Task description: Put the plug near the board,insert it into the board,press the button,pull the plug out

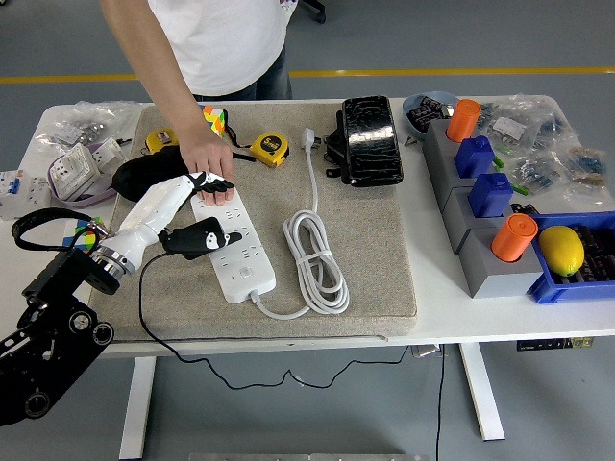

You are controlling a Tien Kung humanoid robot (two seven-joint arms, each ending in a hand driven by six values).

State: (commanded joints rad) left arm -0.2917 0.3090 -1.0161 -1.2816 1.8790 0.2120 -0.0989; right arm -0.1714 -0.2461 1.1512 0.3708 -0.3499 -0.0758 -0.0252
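The white power strip (242, 257) lies lengthwise on the grey mat (375, 250). Its white cable is coiled (313, 252) to its right and ends in a white plug (308, 136). A person's hand (208, 157) presses down on the strip's far end. My left hand (195, 227), white with black fingers, hovers over the strip's left side and is shut on a black plug (195, 239). The plug sits just above the strip's left edge, near its middle sockets. Its thin black cord (144, 322) trails down over the table's front edge.
A black pouch (142, 180), two yellow tape measures (269, 149) and a colour cube (213, 119) sit behind the strip. A black adapter box (370, 139) lies at the mat's back right. Grey holders with orange (513, 237) and blue pieces and a lemon (561, 250) fill the right side.
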